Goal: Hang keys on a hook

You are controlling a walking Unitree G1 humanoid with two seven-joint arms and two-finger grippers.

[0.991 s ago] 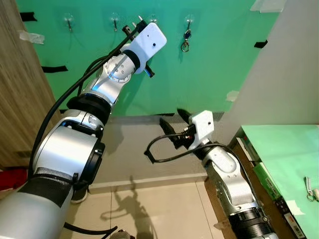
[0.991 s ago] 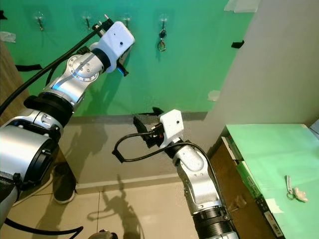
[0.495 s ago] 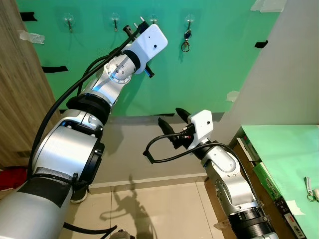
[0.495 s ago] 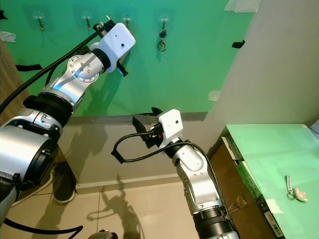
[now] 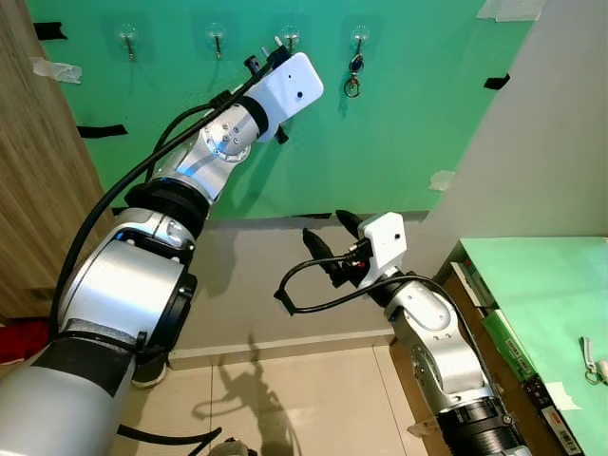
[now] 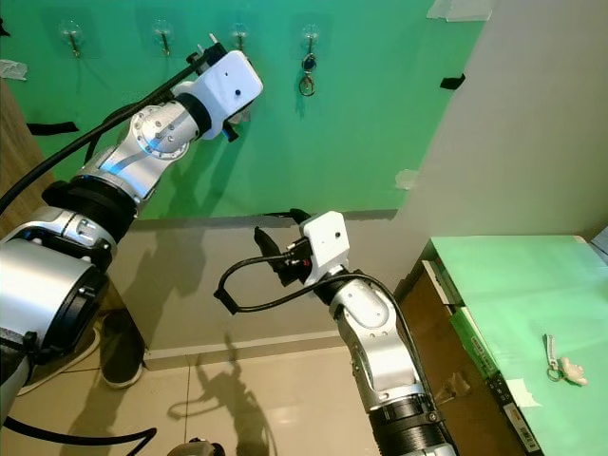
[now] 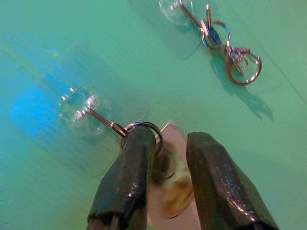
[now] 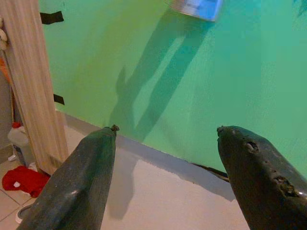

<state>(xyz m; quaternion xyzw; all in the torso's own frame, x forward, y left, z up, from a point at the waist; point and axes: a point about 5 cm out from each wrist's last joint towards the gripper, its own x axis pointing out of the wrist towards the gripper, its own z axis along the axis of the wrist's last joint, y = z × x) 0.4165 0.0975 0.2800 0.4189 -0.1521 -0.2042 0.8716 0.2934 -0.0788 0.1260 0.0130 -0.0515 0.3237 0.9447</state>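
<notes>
I am holding my left gripper (image 7: 165, 158) open at the keys, their ring (image 7: 142, 128) hanging on a clear hook (image 7: 79, 103) on the far green wall (image 5: 399, 123). My right gripper (image 8: 165, 177) is hanging wide open, lower and nearer.

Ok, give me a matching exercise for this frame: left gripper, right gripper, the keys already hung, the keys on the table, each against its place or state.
Column one:
1. left gripper
2. right gripper
3. hung keys
4. keys on the green table

Column two:
a. lying flat, untouched
b. dangling from the rightmost hook
c. open, held low before the wall
d. open at a key ring on a hook

Pairs: 1-d, 2-c, 3-b, 4-a
</notes>
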